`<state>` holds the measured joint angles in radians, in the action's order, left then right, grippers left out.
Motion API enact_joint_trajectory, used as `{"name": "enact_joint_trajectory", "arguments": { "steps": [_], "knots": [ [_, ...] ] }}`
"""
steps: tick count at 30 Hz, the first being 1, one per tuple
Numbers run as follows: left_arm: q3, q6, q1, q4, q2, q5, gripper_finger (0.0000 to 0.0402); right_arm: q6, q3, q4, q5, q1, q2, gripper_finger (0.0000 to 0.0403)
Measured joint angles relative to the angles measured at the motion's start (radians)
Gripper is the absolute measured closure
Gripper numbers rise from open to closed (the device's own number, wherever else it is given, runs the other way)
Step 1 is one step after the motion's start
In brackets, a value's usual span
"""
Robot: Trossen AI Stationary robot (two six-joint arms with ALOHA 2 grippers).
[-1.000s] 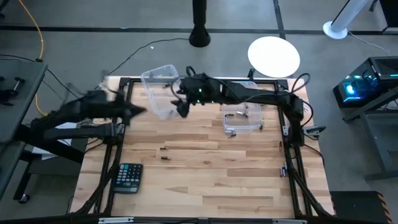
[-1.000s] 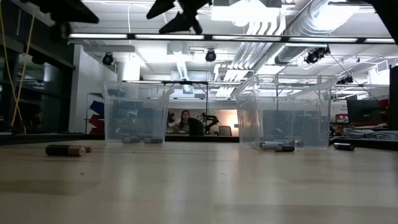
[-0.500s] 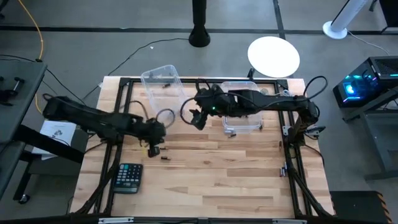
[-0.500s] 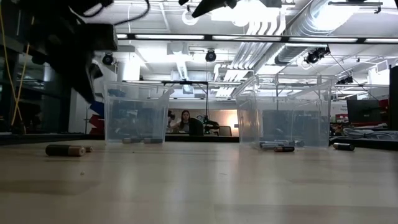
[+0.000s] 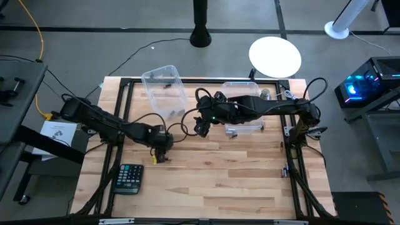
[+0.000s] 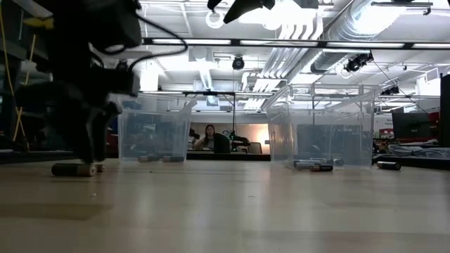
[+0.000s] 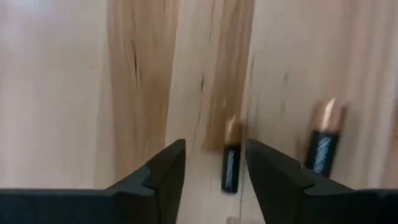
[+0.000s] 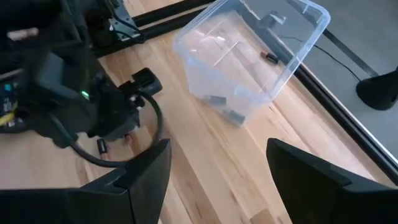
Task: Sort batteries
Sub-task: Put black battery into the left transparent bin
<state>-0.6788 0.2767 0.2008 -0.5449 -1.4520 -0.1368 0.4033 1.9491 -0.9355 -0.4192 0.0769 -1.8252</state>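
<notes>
Even overhead light falls on the pale wooden worktop (image 5: pixel 212 181) in the high view, leaving only faint, soft shadows under the arms, while a round white disc (image 5: pixel 275 56) on the floor at the upper right is washed out to pure white. In the low view, ceiling strip lights (image 6: pixel 295 43) across the top glare brightly, the near worktop at the bottom is soft and out of focus, and the left arm (image 6: pixel 91 77) at the upper left is a dark, smeared silhouette. The left wrist view is heavily motion-blurred, its batteries (image 7: pixel 231 163) streaked and the wood grain smeared, whereas the right wrist view is bright with its own fingers (image 8: pixel 140 177) blurred at the bottom edge.
</notes>
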Motion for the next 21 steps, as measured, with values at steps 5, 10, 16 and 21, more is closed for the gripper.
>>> {"name": "enact_joint_trajectory", "arguments": {
  "steps": [5,10,16,21],
  "knots": [
    [0.021,0.006,-0.007,0.023,-0.064,0.057,0.0231,0.0,0.0,-0.003,-0.019,0.005,0.0,0.0144],
    [0.035,0.008,-0.019,0.044,-0.084,0.057,0.0254,0.008,0.0,-0.004,-0.023,0.005,0.0,0.0144],
    [0.02,0.012,-0.054,0.008,0.006,0.083,0.0382,0.008,0.0,-0.007,-0.022,0.005,0.0,0.0144],
    [-0.069,-0.028,-0.079,-0.017,0.228,-0.016,0.0393,0.008,0.0,-0.01,-0.022,0.005,0.0,0.0144]
  ]
}}
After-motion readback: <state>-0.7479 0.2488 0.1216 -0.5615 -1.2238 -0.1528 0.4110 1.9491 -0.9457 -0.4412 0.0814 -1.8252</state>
